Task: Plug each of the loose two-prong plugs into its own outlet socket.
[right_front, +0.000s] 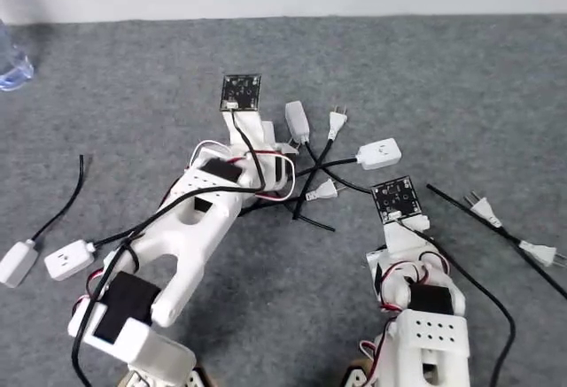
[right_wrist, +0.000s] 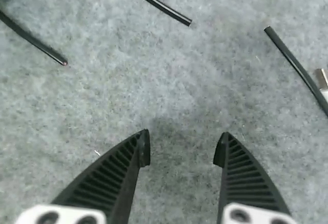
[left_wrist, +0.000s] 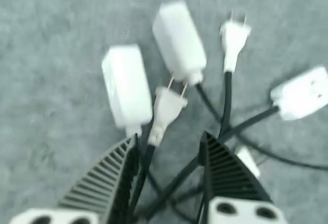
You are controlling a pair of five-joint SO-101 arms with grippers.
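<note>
On the grey carpeted worktop (right_front: 461, 77) the left arm stretches from the lower left of the high view to the centre. Its black ribbed left gripper (left_wrist: 169, 138) hangs with its fingers (left_wrist: 115, 180) apart over a tangle of black cables (right_front: 306, 177), several of which pass between them. Just ahead of the fingertips lies a white two-prong plug (left_wrist: 166, 108). Its bare prongs point at the end of a white rectangular outlet socket (left_wrist: 179, 39), very close to it, though I cannot tell whether the tips touch. A second white socket block (left_wrist: 125, 85) lies just beside the plug. Near the upper centre of the high view a second white plug (right_front: 337, 122) lies loose, prongs toward the top of the frame. A third white socket (right_front: 379, 153) lies to its lower right, and a third white plug (right_front: 323, 192) lies in the centre. Two more white sockets (right_front: 69, 259) rest near the left edge, and two more white plugs (right_front: 478, 205) lie at the right. The right gripper (right_wrist: 182, 149), at the lower right of the high view, holds its fingers apart over bare carpet.
</note>
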